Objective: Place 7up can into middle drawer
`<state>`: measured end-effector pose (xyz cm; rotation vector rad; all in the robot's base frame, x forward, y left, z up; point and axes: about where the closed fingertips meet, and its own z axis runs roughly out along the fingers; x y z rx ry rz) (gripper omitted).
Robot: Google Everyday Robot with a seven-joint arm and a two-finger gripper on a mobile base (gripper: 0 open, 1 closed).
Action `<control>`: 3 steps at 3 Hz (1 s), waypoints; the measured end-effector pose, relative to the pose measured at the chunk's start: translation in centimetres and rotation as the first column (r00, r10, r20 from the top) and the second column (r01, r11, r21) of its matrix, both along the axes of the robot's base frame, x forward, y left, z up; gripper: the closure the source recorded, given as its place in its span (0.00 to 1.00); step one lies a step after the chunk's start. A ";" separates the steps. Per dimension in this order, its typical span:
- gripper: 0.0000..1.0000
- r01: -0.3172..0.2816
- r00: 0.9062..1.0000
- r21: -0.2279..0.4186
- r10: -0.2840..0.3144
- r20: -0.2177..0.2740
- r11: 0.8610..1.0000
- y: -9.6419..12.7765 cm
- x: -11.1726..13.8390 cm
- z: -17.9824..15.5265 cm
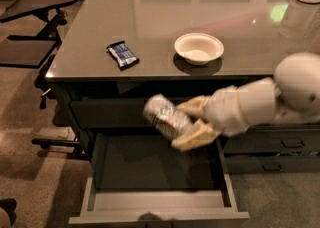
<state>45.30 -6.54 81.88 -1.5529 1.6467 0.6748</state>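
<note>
I can read no lettering here: the can [164, 116], clamped in the gripper [188, 123] above the open drawer [160, 201], bears green marks and the packet [122, 54] white ones, none legible.

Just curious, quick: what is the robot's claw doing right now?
Gripper: closed on the small silver-green 7up can, above the open dark-grey metal middle drawer.

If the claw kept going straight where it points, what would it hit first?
Probably the middle drawer's left wall: the claw, above it gripping the 7up can, points left and slightly down. Depth is unclear.
</note>
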 end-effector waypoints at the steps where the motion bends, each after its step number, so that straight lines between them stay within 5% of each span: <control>1: 1.00 0.020 0.991 0.038 -0.014 -0.131 0.999 3.5 -2.1 -9.2; 2: 1.00 0.058 0.958 -0.014 -0.060 -0.280 0.998 6.8 -4.0 -18.4; 3: 1.00 0.106 0.956 -0.025 -0.109 -0.273 0.994 7.7 -2.9 -19.4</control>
